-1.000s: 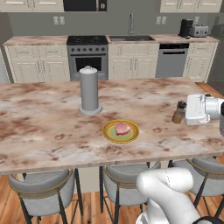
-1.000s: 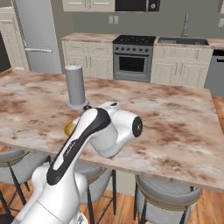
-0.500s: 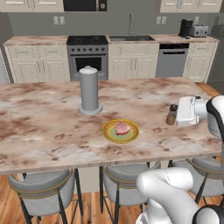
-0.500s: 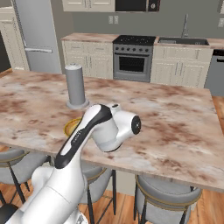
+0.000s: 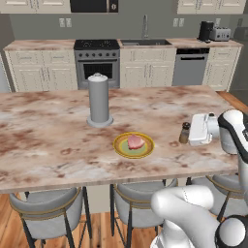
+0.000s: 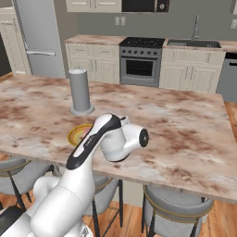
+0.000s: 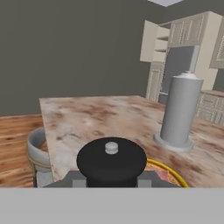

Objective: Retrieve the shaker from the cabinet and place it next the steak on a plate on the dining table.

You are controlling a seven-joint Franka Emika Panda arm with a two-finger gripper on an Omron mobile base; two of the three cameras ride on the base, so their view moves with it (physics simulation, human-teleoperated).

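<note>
The gripper [image 5: 188,131] is closed on the shaker [image 5: 184,132], which it holds upright by the body, well above the stone top. In the hand view the shaker's dark cap [image 7: 111,159] sits right in front of the camera between the finger tips, with the golden-yellow rim of the plate [image 7: 168,171] curving just behind it. So the target lies straight ahead of the hand: in the left base view the plate [image 5: 119,146] with the steak [image 5: 135,142] is a short way to the shaker's left, with bare tabletop between them. The shaker's long axis is vertical, so setting it down should need little reorientation. The arm reaches in from the right edge of that view, its wrist level and the hand pointing sideways across the dining table [image 5: 43,145] toward the plate. Beyond the plate stands the tall grey cylinder [image 5: 99,100], well clear of the path.
</note>
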